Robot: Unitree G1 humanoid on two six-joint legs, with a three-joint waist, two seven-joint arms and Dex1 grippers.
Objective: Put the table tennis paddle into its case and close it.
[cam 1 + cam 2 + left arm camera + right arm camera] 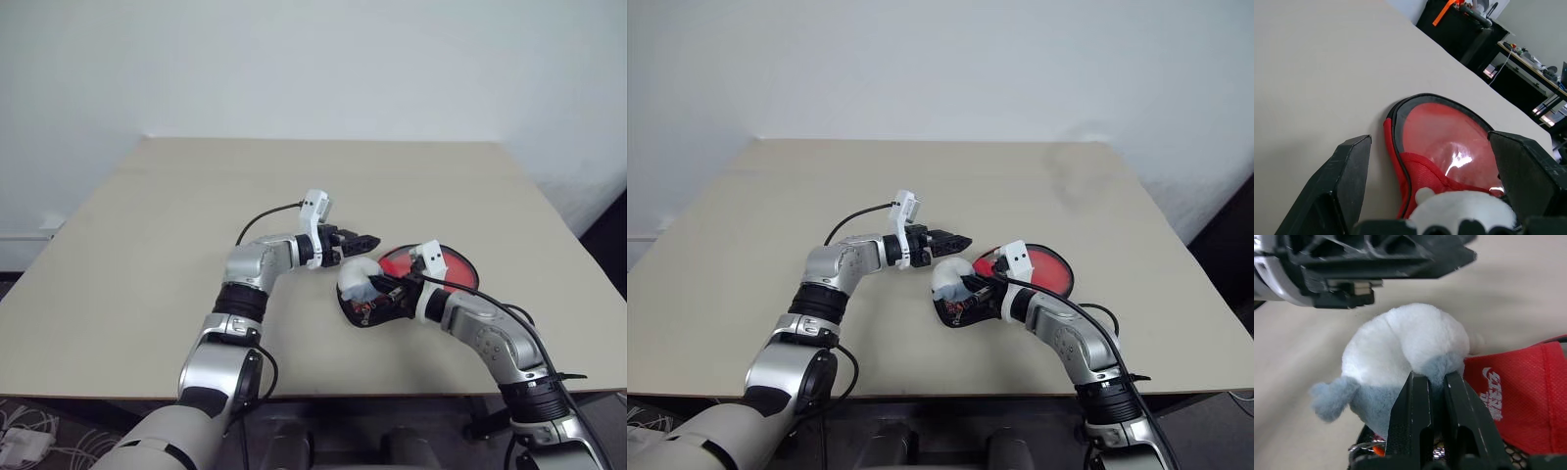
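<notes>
The red case (453, 274) with black piping lies on the table near its front right. Inside its rim shows the glossy red face of the table tennis paddle (1444, 129); a red mesh flap (1422, 174) covers the nearer part, and the handle is hidden. A white-grey plush ball (356, 277) sits at the case's left end. My right gripper (1435, 376) is shut, its tips pinching the ball's grey fur (1376, 401). My left gripper (364, 239) hovers open just above and behind the ball, with nothing between its fingers (1347, 176).
The beige table (196, 215) stretches wide to the left and back. Its front edge runs close below the case. Past the right edge stand dark furniture and desks (1474, 34).
</notes>
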